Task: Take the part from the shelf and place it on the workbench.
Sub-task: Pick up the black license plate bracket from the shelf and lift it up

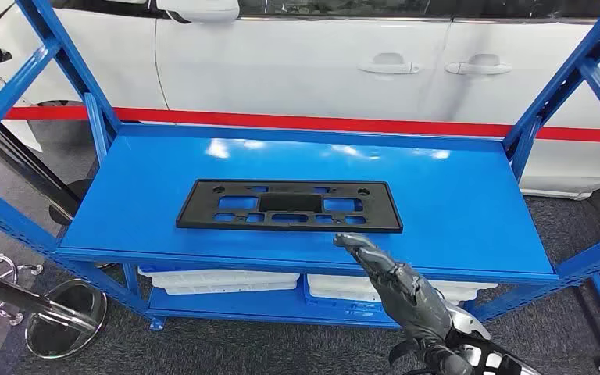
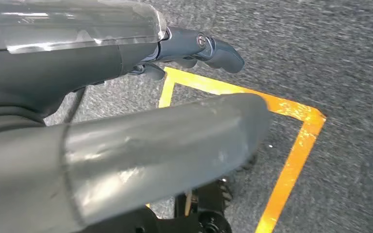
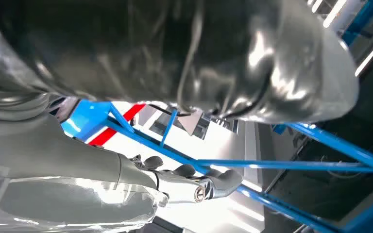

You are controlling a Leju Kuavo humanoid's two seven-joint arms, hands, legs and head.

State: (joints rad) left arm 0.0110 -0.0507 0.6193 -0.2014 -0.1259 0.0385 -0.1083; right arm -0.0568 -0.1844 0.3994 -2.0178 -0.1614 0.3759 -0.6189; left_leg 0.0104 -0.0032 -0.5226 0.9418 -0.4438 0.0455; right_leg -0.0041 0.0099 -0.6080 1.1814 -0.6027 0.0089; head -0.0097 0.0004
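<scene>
Part (image 1: 288,205) flat on shelf (image 1: 453,195)

One black part (image 1: 289,206), two white trays (image 1: 230,280), one shelf (image 1: 469,195).

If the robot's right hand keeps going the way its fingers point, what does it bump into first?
Probably the black part on the blue shelf. The right hand points up and left at its near edge, though depth is hard to judge.
</scene>
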